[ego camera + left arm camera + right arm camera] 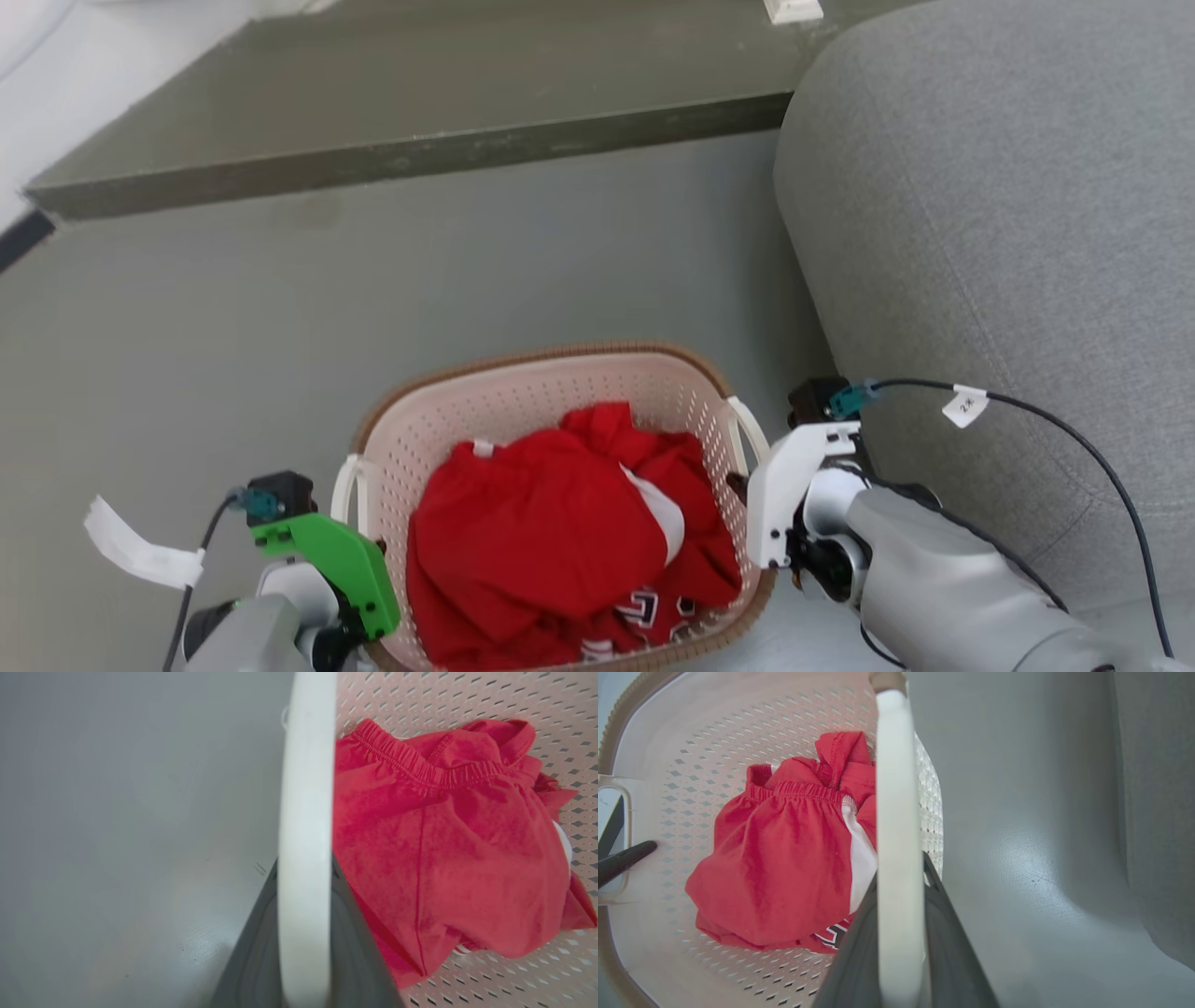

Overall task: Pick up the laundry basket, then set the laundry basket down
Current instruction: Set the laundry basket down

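The laundry basket [523,397], cream and perforated with a brown rim, sits low in the middle of the head view with red clothes [551,532] inside. My left gripper [362,549], under a green mount, is shut on the basket's left white handle [306,812]; its dark fingers flank the handle in the left wrist view. My right gripper [739,485], under a white mount, is shut on the right white handle [899,788]. One finger [626,858] of the left gripper shows across the basket in the right wrist view. Whether the basket touches the floor, I cannot tell.
A large grey upholstered seat [1008,233] bulges close on the right, just beside my right arm. A raised dark step [420,103] runs across the back. Grey floor [280,327] lies open ahead and to the left. A tagged black cable [1027,406] loops over the right arm.
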Robot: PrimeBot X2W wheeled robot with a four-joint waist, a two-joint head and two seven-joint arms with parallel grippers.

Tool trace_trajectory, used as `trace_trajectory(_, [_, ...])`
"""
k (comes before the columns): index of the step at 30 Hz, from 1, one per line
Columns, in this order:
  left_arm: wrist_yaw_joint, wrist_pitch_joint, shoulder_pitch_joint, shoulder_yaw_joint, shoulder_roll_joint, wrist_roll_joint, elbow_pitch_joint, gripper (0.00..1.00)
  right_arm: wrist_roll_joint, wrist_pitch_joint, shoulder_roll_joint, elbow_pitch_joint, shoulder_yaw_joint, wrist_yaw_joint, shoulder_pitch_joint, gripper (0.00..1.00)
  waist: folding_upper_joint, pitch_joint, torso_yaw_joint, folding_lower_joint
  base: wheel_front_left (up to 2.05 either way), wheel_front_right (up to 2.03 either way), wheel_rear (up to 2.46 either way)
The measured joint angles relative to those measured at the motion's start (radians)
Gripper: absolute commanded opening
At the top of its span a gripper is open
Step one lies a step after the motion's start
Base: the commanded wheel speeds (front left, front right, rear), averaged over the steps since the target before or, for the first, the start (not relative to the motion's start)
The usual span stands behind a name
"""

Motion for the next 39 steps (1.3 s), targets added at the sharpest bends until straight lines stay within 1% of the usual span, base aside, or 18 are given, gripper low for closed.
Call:
trace_trajectory(5, [0.0, -0.021, -0.031, 0.002, 0.011, 0.0, -0.017, 0.0, 0.0, -0.016, -0.001, -0.008, 0.003, -0.002, -0.038, 0.0, 0.0, 0.041, 0.0, 0.0, 0.0, 0.0, 0.0])
trace_trajectory(12, [0.0, -0.039, -0.084, 0.001, 0.029, 0.001, -0.033, 0.0, -0.001, -0.039, -0.002, -0.021, 0.003, -0.015, -0.097, 0.0, 0.0, 0.111, 0.002, 0.0, 0.0, 0.0, 0.0])
trace_trajectory(21, [0.0, -0.056, -0.163, 0.003, 0.054, 0.007, -0.059, 0.0, -0.007, -0.063, -0.002, -0.037, 0.002, -0.028, -0.184, 0.0, 0.0, 0.227, 0.009, 0.0001, 0.0, 0.0, 0.0])
trace_trajectory(23, [0.0, -0.059, -0.181, 0.003, 0.058, 0.01, -0.064, 0.0, -0.007, -0.073, -0.002, -0.039, 0.001, -0.035, -0.201, 0.0, 0.0, 0.252, 0.011, 0.0, 0.0, 0.0, 0.0])
trace_trajectory(27, [0.0, -0.06, -0.217, 0.003, 0.061, 0.021, -0.07, 0.0, -0.008, -0.083, -0.004, -0.039, -0.002, -0.037, -0.235, 0.0, 0.0, 0.302, 0.016, 0.0001, 0.0, 0.0, 0.0])
trace_trajectory(28, [0.0, -0.061, -0.226, 0.003, 0.063, 0.024, -0.071, 0.0, -0.008, -0.083, -0.004, -0.039, -0.002, -0.044, -0.244, 0.0, 0.0, 0.315, 0.018, 0.0001, 0.0, 0.0, 0.0])
trace_trajectory(31, [0.001, -0.068, -0.253, 0.003, 0.067, 0.032, -0.075, 0.0, -0.008, -0.091, -0.005, -0.039, -0.003, -0.046, -0.268, 0.0, 0.0, 0.353, 0.023, 0.0001, 0.0, 0.0, 0.0])
trace_trajectory(33, [0.001, -0.073, -0.269, 0.003, 0.072, 0.035, -0.08, 0.0, -0.008, -0.092, -0.005, -0.04, -0.003, -0.052, -0.285, 0.0, 0.0, 0.377, 0.027, 0.0001, 0.0, 0.0, 0.0])
trace_trajectory(39, [0.005, -0.087, -0.314, 0.005, 0.077, 0.036, -0.085, 0.0, -0.01, -0.109, -0.005, -0.04, -0.008, -0.054, -0.337, 0.0, 0.0, 0.45, 0.038, 0.0002, 0.0, 0.0, 0.0])
